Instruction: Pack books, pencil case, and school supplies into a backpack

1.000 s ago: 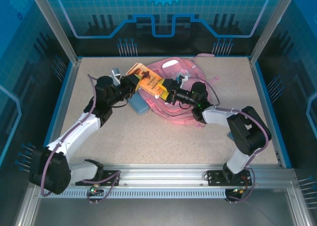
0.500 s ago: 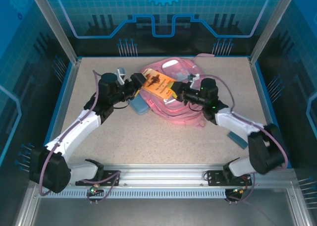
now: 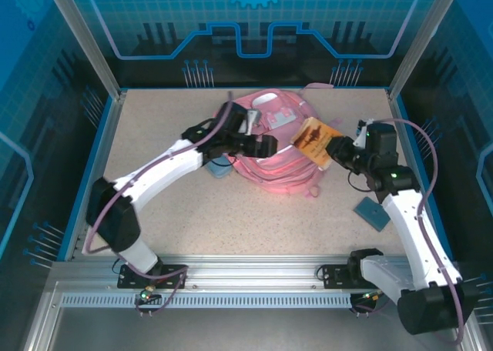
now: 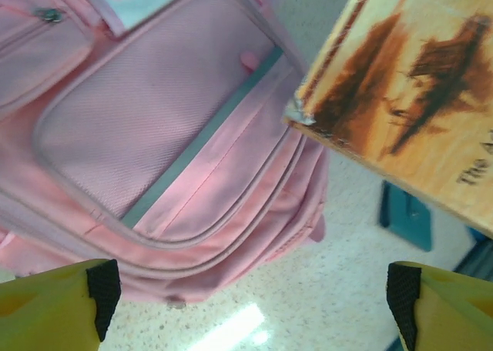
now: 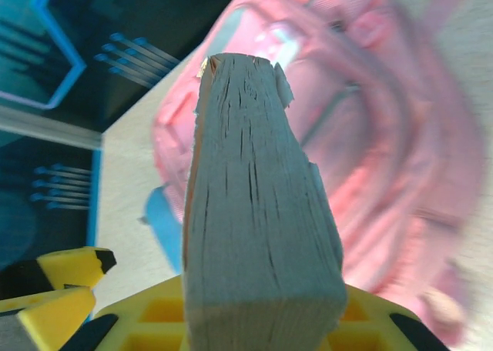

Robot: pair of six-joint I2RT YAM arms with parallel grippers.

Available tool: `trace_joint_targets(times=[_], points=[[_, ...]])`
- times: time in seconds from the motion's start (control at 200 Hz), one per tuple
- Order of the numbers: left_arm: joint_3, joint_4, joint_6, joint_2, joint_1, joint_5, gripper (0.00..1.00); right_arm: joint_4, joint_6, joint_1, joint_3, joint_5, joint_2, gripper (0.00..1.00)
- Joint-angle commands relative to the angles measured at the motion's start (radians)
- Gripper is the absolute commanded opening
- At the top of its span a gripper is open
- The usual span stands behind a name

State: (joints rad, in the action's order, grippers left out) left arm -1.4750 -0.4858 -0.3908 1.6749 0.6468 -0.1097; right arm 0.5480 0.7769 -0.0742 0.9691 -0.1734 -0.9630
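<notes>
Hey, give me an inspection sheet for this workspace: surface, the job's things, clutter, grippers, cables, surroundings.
Surface: speckled beige table.
Job's things: pink backpack lying at the far middle; tan-orange book held up over its right edge; light blue pencil case on the table by its left side, partly under the left arm; blue flat book on the table to the right.
Clutter: nothing seen.
Grippers: left gripper open over the backpack; right gripper shut on the tan-orange book.
Cables: purple cables looping along both arms.
Surroundings: blue printed panels, metal frame posts.
</notes>
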Motion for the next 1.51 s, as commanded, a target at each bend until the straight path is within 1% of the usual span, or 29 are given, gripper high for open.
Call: trace_joint_targets(times=[0.0,0.055,0.16,0.26,0.31,0.375,0.505,0.57,0.69,0.77,0.805,0.981,1.116,1.231,1.386,1.501], points=[[-0.169,-0.188,0.146,0.144,0.066,0.165,0.87,0.147,-0.088,0.067,0.040,0.075,0.068,0.09],[-0.251,-0.233,0.172,0.214,0.092,0.198,0.84,0.166,-0.093,0.098,0.037,0.073,0.089,0.09],[-0.362,-0.278,0.231,0.322,0.129,0.218,0.80,0.204,-0.101,0.147,0.037,0.068,0.112,0.09],[-0.442,-0.314,0.291,0.409,0.161,0.232,0.78,0.242,-0.115,0.158,0.047,0.115,0.133,0.09],[-0.473,-0.329,0.311,0.446,0.166,0.227,0.76,0.257,-0.120,0.159,0.049,0.139,0.146,0.10],[-0.495,-0.344,0.333,0.490,0.169,0.232,0.71,0.269,-0.123,0.158,0.051,0.153,0.159,0.10],[-0.559,-0.395,0.352,0.564,0.168,0.287,0.63,0.275,-0.123,0.159,0.040,0.153,0.177,0.10],[-0.578,-0.404,0.355,0.588,0.169,0.321,0.61,0.270,-0.119,0.160,0.031,0.143,0.179,0.10],[-0.592,-0.398,0.366,0.614,0.169,0.375,0.54,0.256,-0.106,0.160,0.011,0.120,0.179,0.10],[-0.603,-0.400,0.371,0.628,0.169,0.401,0.48,0.251,-0.100,0.160,0.002,0.114,0.181,0.10],[-0.607,-0.402,0.372,0.633,0.169,0.408,0.43,0.250,-0.099,0.161,0.000,0.111,0.182,0.10],[-0.627,-0.387,0.372,0.613,0.168,0.435,0.12,0.256,-0.097,0.160,-0.005,0.109,0.190,0.10],[-0.630,-0.330,0.358,0.536,0.167,0.458,0.00,0.272,-0.099,0.161,-0.002,0.118,0.202,0.10],[-0.618,-0.255,0.327,0.450,0.161,0.507,0.00,0.287,-0.100,0.159,0.006,0.115,0.213,0.10],[-0.570,-0.148,0.262,0.345,0.140,0.563,0.00,0.290,-0.103,0.160,0.015,0.050,0.215,0.09],[-0.532,-0.093,0.211,0.289,0.117,0.558,0.00,0.267,-0.089,0.160,0.015,-0.007,0.218,0.09]])
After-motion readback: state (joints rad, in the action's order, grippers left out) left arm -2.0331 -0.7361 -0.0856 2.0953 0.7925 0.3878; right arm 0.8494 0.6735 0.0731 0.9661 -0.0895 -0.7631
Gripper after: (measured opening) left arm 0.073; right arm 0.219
